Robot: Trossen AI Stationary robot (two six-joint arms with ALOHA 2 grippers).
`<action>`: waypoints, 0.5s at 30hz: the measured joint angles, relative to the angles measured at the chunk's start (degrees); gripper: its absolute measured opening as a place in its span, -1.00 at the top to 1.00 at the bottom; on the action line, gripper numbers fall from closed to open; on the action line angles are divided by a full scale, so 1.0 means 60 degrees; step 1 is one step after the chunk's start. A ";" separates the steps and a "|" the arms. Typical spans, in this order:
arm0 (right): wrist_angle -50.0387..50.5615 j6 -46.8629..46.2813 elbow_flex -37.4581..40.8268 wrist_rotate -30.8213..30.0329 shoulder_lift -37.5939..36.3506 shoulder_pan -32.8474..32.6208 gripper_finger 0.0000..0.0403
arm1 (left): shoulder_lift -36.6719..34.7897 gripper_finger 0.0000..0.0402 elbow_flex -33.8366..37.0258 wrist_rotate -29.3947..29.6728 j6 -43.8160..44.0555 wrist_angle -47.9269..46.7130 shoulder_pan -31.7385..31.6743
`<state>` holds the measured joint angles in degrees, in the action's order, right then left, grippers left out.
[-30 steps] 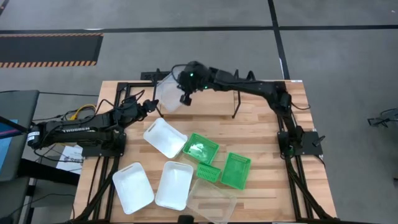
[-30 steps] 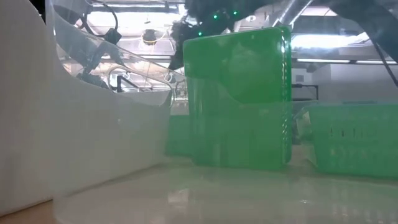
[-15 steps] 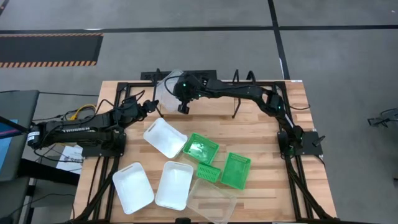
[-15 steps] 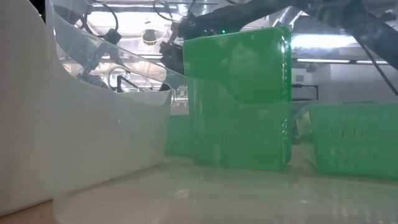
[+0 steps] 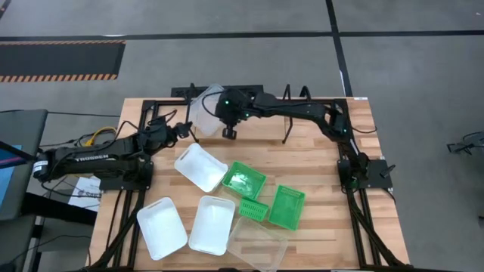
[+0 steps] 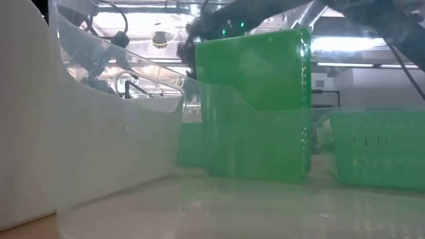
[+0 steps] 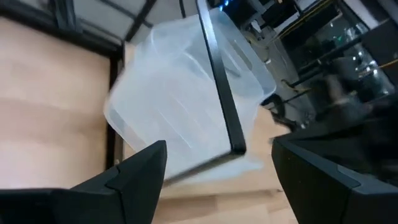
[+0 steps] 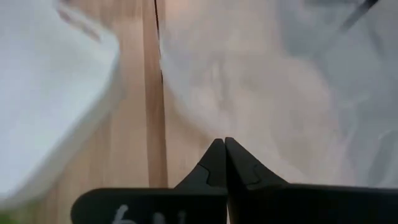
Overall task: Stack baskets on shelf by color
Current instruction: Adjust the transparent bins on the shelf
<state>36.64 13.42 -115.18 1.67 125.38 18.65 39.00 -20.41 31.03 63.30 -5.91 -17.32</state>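
A clear basket (image 5: pixel 201 106) sits tilted at the left end of the black rod shelf (image 5: pixel 291 113), by the table's far edge. In the left wrist view one shelf rod (image 7: pixel 217 81) crosses in front of this basket (image 7: pixel 180 112). My right gripper (image 5: pixel 224 113) is at the basket's right side, shut (image 8: pixel 224 143). My left gripper (image 5: pixel 184 128) waits just left of the shelf, open (image 7: pixel 219 149), facing the basket. Three white baskets (image 5: pixel 200 166), three green baskets (image 5: pixel 243 180) and another clear basket (image 5: pixel 257 242) lie on the table. My right gripper is shut, empty, beside the clear basket at the side that faces the table's right (image 5: pixel 216 112). In the wrist view the clear wall (image 8: pixel 239 124) starts right at the closed fingertips. The basket is tilted against the shelf.
Bare wood lies between the shelf and the loose baskets, and along the table's right side. In the low view a green basket standing on end (image 6: pixel 255 106), a white wall (image 6: pixel 26 119) and a clear basket (image 6: pixel 119 86) block most of the sight.
My right gripper has moved down and a little toward the table's near edge, while the clear basket has stayed at the shelf's left end. In the last half second the arm has shifted slightly right while the basket has kept its place. My left arm has kept still.
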 joint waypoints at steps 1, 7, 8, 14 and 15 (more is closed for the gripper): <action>-0.0158 -0.0051 -0.0012 0.0000 -0.0093 -0.0009 0.98 | -0.0135 -0.39 0.0000 0.0174 -0.0183 0.0008 -0.0043; -0.0331 -0.0234 -0.0017 -0.0002 -0.0234 -0.0046 0.96 | -0.0814 -0.37 -0.0737 0.2011 -0.1247 -0.0829 -0.0275; -0.0246 -0.0254 -0.0017 -0.0004 -0.0240 -0.0046 0.96 | -0.0848 -0.34 -0.0970 0.2325 -0.1314 -0.1436 -0.0375; 0.0212 -0.0249 -0.0014 -0.0004 -0.0240 -0.0062 0.98 | -0.0436 0.25 -0.1743 0.2602 -0.1473 -0.3372 -0.1238; 0.0236 -0.0249 -0.0014 -0.0005 -0.0240 -0.0078 0.98 | -0.0293 0.40 -0.1747 0.2535 -0.1589 -0.3248 -0.1396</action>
<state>38.05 11.92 -115.26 1.64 123.94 18.18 37.24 -30.89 46.24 53.77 -25.40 -25.69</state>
